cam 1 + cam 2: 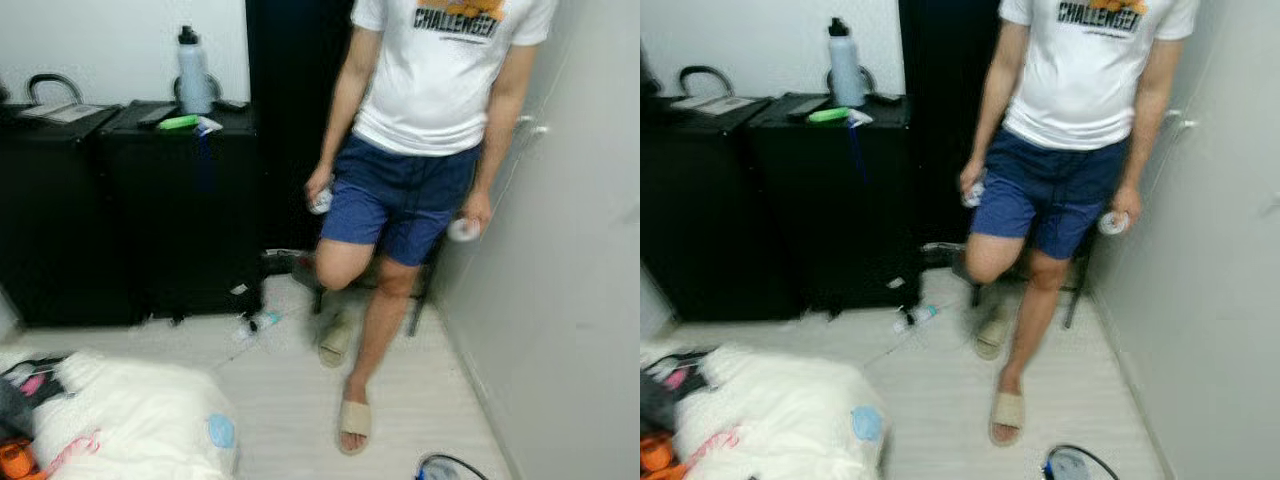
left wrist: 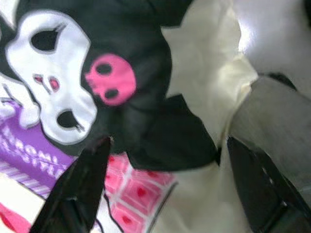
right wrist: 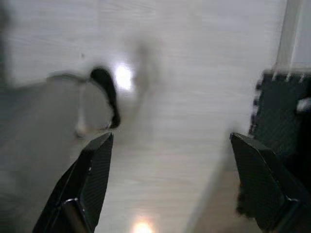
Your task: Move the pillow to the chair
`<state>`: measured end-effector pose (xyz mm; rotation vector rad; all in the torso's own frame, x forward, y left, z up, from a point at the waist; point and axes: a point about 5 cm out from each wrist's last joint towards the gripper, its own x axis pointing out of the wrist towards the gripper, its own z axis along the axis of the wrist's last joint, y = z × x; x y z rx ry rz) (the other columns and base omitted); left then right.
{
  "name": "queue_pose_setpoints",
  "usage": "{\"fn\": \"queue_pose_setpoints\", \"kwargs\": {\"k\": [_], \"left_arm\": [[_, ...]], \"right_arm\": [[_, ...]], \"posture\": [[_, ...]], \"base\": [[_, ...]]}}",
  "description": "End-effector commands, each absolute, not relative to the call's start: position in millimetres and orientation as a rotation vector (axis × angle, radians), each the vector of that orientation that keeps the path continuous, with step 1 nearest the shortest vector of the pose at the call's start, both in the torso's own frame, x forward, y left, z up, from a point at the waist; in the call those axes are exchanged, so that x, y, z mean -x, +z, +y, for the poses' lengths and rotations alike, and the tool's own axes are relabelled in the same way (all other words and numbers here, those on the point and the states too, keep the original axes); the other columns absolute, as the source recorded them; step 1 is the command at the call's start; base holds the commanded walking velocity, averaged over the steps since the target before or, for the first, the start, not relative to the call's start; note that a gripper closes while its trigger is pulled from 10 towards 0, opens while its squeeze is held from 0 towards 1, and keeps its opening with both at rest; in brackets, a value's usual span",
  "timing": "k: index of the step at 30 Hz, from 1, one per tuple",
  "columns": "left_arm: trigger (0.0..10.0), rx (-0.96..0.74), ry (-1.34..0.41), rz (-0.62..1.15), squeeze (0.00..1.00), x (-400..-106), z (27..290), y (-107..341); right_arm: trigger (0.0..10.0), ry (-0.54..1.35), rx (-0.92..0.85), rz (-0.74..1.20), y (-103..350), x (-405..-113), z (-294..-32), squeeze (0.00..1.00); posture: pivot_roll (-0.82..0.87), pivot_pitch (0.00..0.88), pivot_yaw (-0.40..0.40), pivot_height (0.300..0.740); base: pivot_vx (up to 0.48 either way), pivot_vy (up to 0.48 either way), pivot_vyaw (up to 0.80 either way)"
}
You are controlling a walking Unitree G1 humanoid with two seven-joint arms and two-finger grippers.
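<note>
Person cut off above chest; small objects in hands blurred, unidentifiable.

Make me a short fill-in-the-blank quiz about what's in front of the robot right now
1. The water bottle stands on top of the ____ cabinet.
2. The person wears a white shirt and ____ shorts.
3. The left gripper hovers with its fingers ____ over printed fabric.

Missing words: black; blue; open
</note>
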<state>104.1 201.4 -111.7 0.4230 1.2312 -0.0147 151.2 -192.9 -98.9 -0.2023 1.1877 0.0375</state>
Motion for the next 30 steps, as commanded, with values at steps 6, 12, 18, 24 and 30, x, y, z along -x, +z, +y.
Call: {"fn": "queue_pose_setpoints", "kwargs": {"k": [6, 12, 18, 24, 30], "left_arm": [[10.0, -0.421, -0.028, 1.252, 0.0, -100.3, 198.7, -113.2], [10.0, -0.424, -0.03, 1.251, 0.0, -100.8, 198.9, -113.1], [10.0, -0.429, -0.033, 1.246, 0.0, -102.9, 199.0, -112.5], [10.0, -0.434, -0.037, 1.24, 0.0, -105.3, 198.5, -112.0], [10.0, -0.437, -0.04, 1.237, 0.0, -107.0, 197.7, -111.7]], "right_arm": [[10.0, 0.038, 0.217, 1.205, -99.9, -147.2, -196.6, 0.0], [10.0, 0.039, 0.219, 1.205, -99.9, -147.2, -196.5, 0.0], [10.0, 0.039, 0.22, 1.203, -99.7, -147.7, -196.4, 0.0], [10.0, 0.04, 0.222, 1.201, -99.5, -148.3, -196.5, 0.0], [10.0, 0.041, 0.224, 1.2, -99.4, -148.5, -196.9, 0.0]], "posture": [[-0.13, 0.0, -0.016, 0.74], [-0.13, 0.0, -0.017, 0.74], [-0.13, 0.0, -0.015, 0.74], [-0.13, 0.0, -0.015, 0.74], [-0.13, 0.0, -0.016, 0.74]], "base": [[0.0, 0.0, -0.74], [0.0, 0.0, -0.74], [0.0, 0.0, -0.74], [0.0, 0.0, -0.74], [0.0, 0.0, -0.74]]}}
